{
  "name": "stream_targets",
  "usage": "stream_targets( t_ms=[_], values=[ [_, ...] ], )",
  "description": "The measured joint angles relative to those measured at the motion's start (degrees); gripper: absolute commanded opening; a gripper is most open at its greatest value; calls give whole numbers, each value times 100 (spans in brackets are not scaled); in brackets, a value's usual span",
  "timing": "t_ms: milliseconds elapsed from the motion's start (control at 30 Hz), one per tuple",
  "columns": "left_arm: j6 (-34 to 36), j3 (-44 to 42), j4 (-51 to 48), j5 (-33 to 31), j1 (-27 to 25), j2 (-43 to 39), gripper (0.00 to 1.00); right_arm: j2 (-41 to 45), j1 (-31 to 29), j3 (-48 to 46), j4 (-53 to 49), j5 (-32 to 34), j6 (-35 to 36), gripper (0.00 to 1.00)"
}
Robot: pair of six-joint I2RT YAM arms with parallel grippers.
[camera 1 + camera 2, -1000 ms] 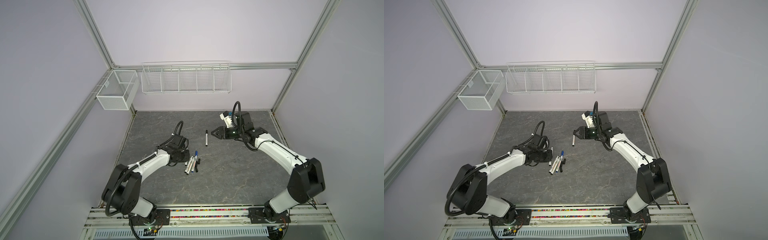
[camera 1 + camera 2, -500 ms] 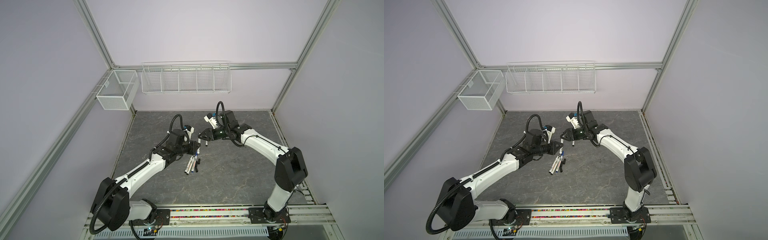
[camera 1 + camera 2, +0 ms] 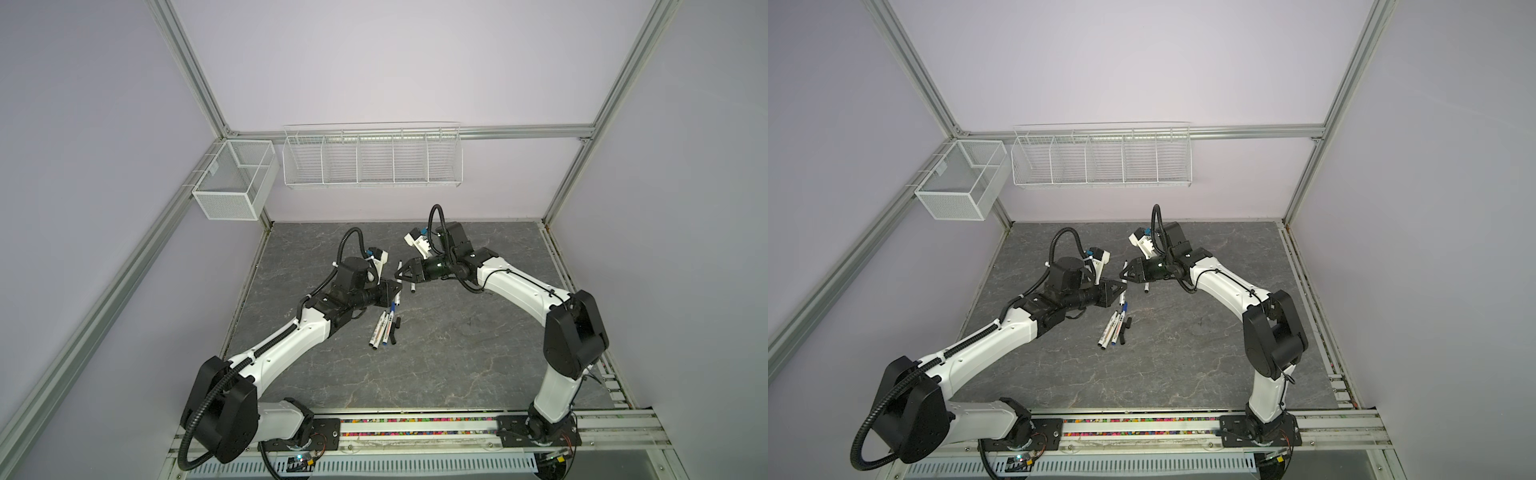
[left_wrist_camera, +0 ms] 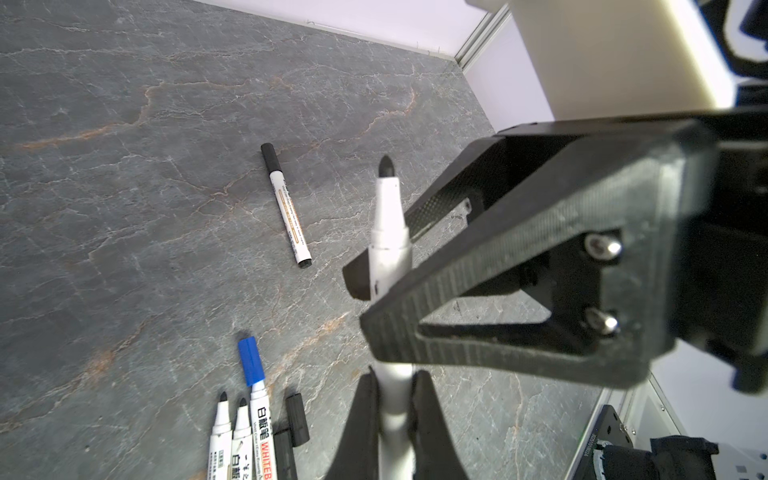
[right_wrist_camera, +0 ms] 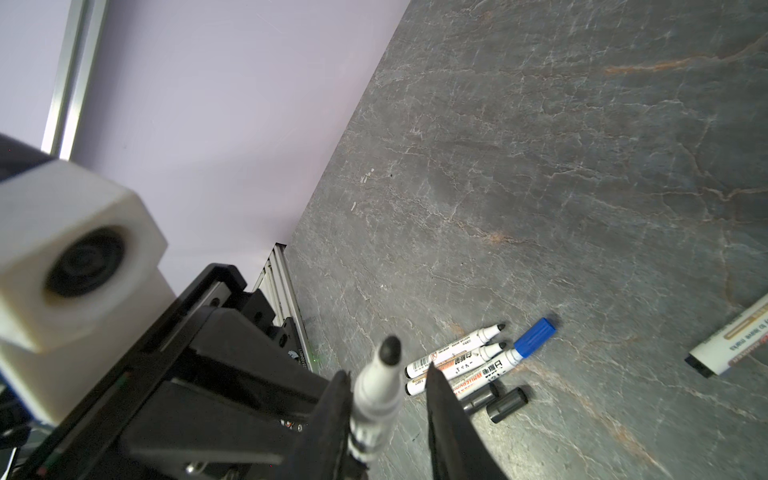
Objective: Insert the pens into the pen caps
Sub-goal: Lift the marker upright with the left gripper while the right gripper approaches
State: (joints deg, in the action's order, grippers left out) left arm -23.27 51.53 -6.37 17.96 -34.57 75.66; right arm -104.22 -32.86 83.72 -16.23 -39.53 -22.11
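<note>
Both claws have swung together above the desk point(image 3: 457, 353), near its middle. My left claw point(image 4: 392, 390) clamps the lower barrel of a bare-tipped pen point(image 4: 388, 216). My right claw point(image 5: 386, 374) stands narrow around its upper barrel, one finger touching, the other a gap away. Near the middle, toward the left edge, three pens point(image 3: 384, 328) and two black caps point(image 5: 507, 405) lie bunched; a capped pen point(image 4: 286, 208) lies farther back.

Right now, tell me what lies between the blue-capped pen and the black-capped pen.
Nothing: only bare table separates the blue-capped pen from the black-capped pen. The left wrist view shows that stretch plainly.
</note>
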Motion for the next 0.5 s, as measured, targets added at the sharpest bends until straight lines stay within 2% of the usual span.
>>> stream_targets(
  t_ms=[100, 133, 200, 267, 367, 500],
  values=[
    [0, 0, 11, -17, 0, 0, 0, 0, -17, 11, 66, -79, -44, 17],
    [0, 0, 11, -17, 0, 7, 6, 0, -26, 17, 74, -92, -52, 17],
    [15, 0, 13, -33, 0, 11, 27, 0, -35, 17, 92, -87, -61, 16],
    [20, 0, 22, -31, 0, 26, 37, 0, -35, 17, 107, -66, -59, 16],
    [-2, 0, 52, -33, 0, 81, 38, 0, -28, 17, 109, -37, -59, 16],
    [-4, 0, 59, -31, 0, 238, 35, 0, -24, 17, 164, -39, -63, 16]
  ],
)
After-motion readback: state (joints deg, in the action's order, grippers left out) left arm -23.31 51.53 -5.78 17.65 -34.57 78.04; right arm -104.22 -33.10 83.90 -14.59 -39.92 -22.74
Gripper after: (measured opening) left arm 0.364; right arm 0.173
